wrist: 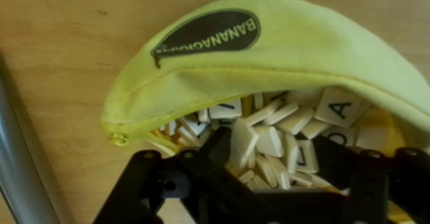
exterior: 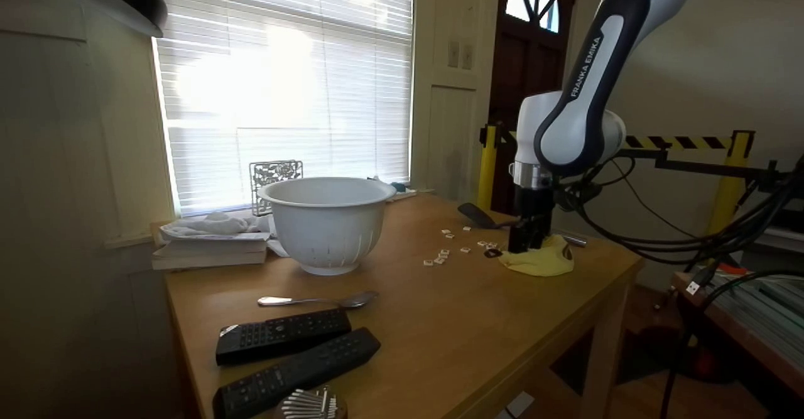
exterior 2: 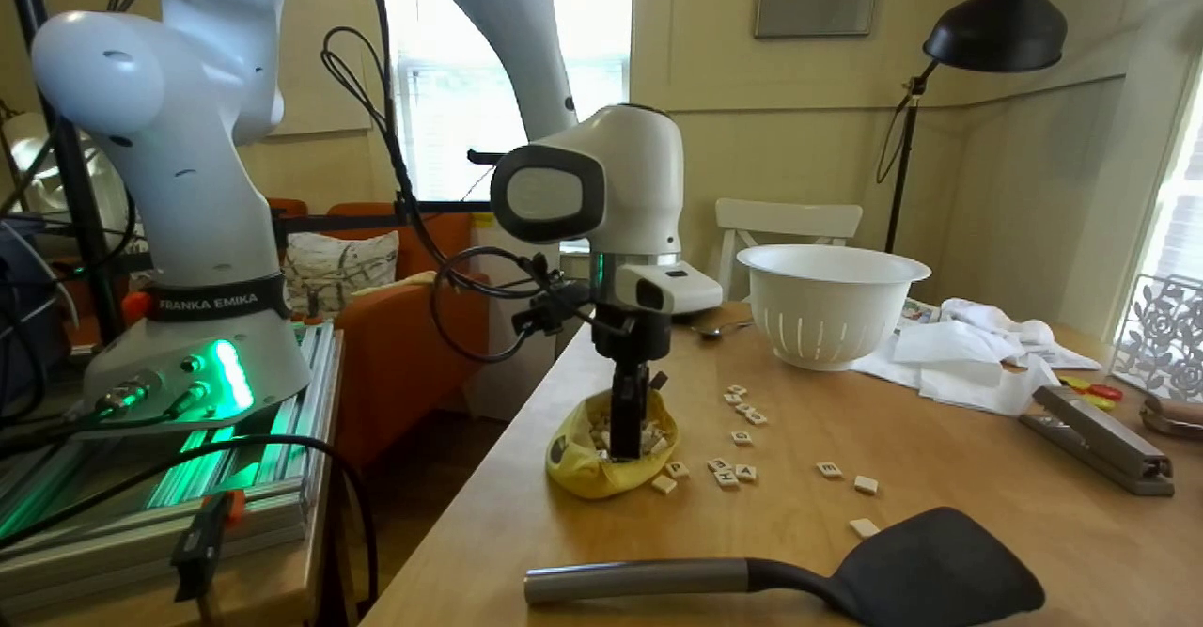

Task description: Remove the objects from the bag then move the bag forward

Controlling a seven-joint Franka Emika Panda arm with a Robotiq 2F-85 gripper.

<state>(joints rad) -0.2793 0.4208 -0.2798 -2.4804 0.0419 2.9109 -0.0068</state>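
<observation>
The yellow banana-shaped bag (wrist: 285,46) lies unzipped on the table and also shows in both exterior views (exterior: 540,263) (exterior 2: 590,478). Several white letter tiles (wrist: 268,140) are heaped inside it. My gripper (wrist: 272,146) points down with its fingertips in the bag's opening, among the tiles; it also shows in both exterior views (exterior: 527,243) (exterior 2: 628,444). The fingers stand apart, with several tiles between them; the lower fingertips are partly hidden by tiles and bag. Several loose tiles (exterior: 443,254) lie on the table beside the bag (exterior 2: 745,473).
A spatula (exterior 2: 930,571) lies near the bag. A white colander (exterior: 326,230) stands further along the table. A spoon (exterior: 320,299), two black remotes (exterior: 282,334) and a metal-tined object (exterior: 309,403) lie near one end. A stapler (exterior 2: 1104,439) and white papers (exterior 2: 968,364) are by the window side.
</observation>
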